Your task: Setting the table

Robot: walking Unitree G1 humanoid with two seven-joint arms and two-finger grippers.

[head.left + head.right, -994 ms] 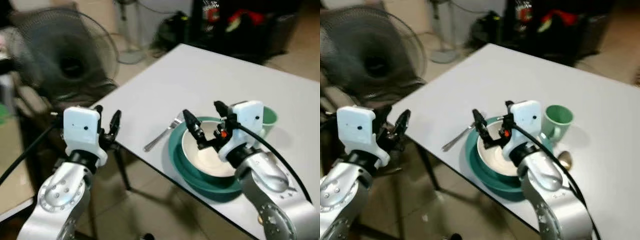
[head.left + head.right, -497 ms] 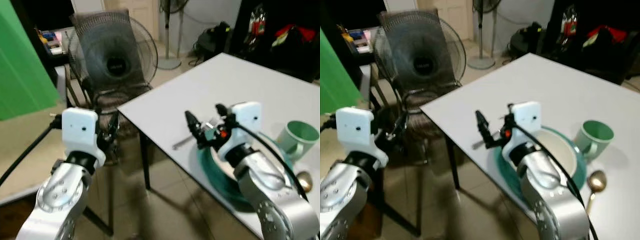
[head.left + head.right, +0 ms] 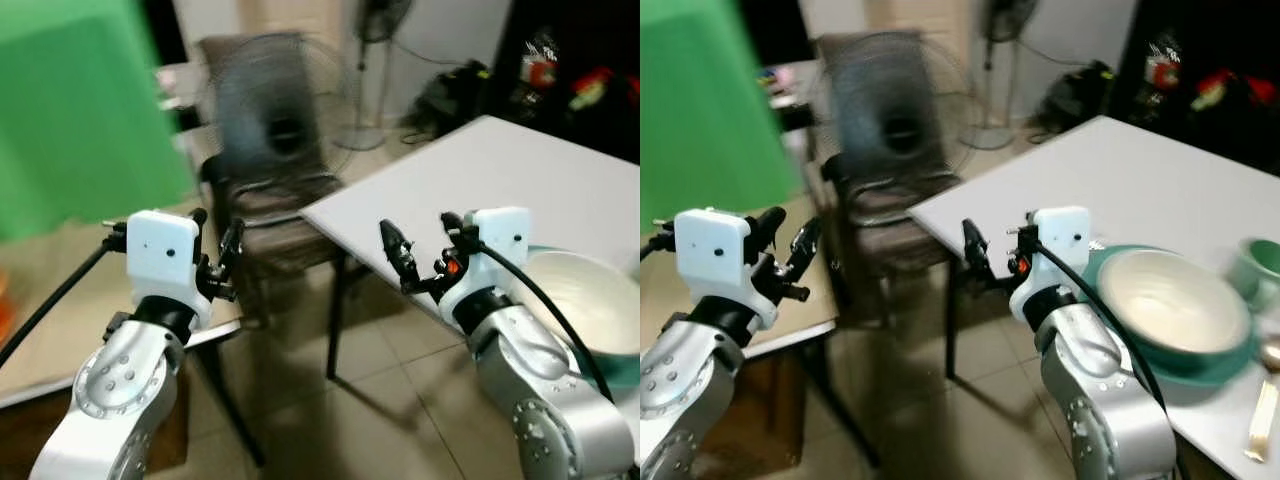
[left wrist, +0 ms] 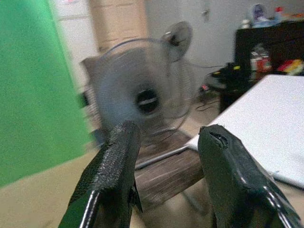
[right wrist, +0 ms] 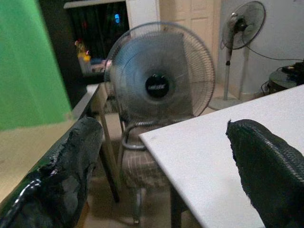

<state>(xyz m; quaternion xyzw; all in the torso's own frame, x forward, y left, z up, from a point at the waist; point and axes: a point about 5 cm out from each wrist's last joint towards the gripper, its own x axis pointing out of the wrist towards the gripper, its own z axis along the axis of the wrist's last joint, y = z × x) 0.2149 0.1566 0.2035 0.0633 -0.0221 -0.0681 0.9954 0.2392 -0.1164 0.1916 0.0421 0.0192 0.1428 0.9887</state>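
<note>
Both pairs of black fingers are spread apart and carrying nothing. From my seat I see the left gripper (image 3: pixel 213 252) raised off to the left of the white rectangular table (image 3: pixel 1160 190), out over the floor, with its two fingers (image 4: pixel 114 166) gaping wide toward a grey round-caged electric fan (image 5: pixel 160 76). That fan sits on a brown-seated metal-framed chair (image 5: pixel 142 164) just beside the table's near corner.

The right gripper (image 3: pixel 425 250) hovers over that near corner of the table; through its wrist camera I see its fingers (image 5: pixel 71 156) splayed either side of the fan and the table edge, touching neither.

On the table to my right, a cream-coloured round bowl (image 3: pixel 1170 295) rests inside a larger teal dish (image 3: pixel 1200 355). A pale green mug (image 3: pixel 1262 262) stands just beyond them at the frame edge, and a metal spoon lies on the tabletop near the dish. A bright green panel (image 3: pixel 710 110) stands on the left, and a second pedestal fan (image 5: pixel 243 21) stands farther back. The head views are motion-blurred.
</note>
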